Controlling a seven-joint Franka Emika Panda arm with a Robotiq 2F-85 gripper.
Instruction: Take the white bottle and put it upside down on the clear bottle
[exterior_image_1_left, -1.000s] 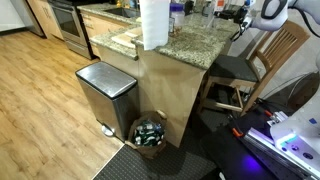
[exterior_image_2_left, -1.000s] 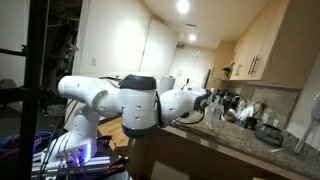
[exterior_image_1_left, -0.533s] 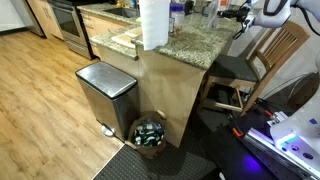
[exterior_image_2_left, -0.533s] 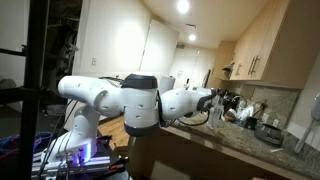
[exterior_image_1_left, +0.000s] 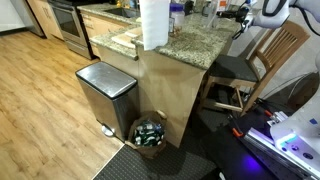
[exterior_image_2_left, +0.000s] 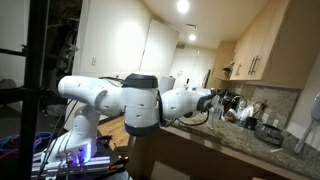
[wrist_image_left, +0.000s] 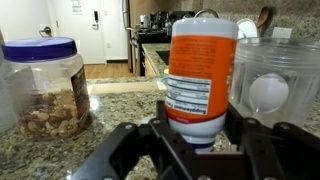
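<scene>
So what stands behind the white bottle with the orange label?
Behind the white bottle, rightward, stands a clear container; leftward, a blue-lidded jar. The bottle covers the container's left edge; the pincer hides its base.

White bottle, glossy plastic; countertop, polished speckled granite; trash can, brushed metal; floor, smooth wood.

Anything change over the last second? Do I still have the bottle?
Almost nothing. The gripper stays shut on the white bottle. In both exterior views it seems to have shifted very slightly above the counter early on, direction unclear, and has held still since. Nothing was picked up or let go. The paper towel roll and trash can have not moved.
</scene>
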